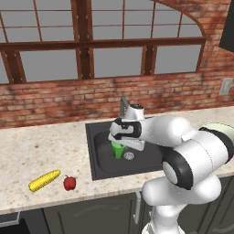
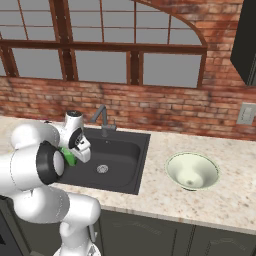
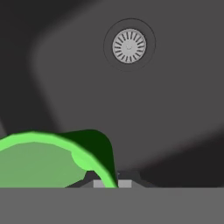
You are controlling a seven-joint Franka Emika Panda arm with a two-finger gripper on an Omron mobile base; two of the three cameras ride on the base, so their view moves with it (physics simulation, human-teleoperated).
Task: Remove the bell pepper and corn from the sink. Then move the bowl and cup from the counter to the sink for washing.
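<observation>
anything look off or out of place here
Nothing stands out. The corn and bell pepper lie on the counter left of the sink, the bowl sits upright to its right, and the gripper holds the cup over the basin.

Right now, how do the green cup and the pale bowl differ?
The cup is small, bright green and narrow; the bowl is wide, shallow and pale greenish-white. The cup hangs over the sink basin, pinched at its rim by the gripper; the bowl rests on the counter to the right of the sink, untouched. Both are open-topped, handle-free vessels.
</observation>
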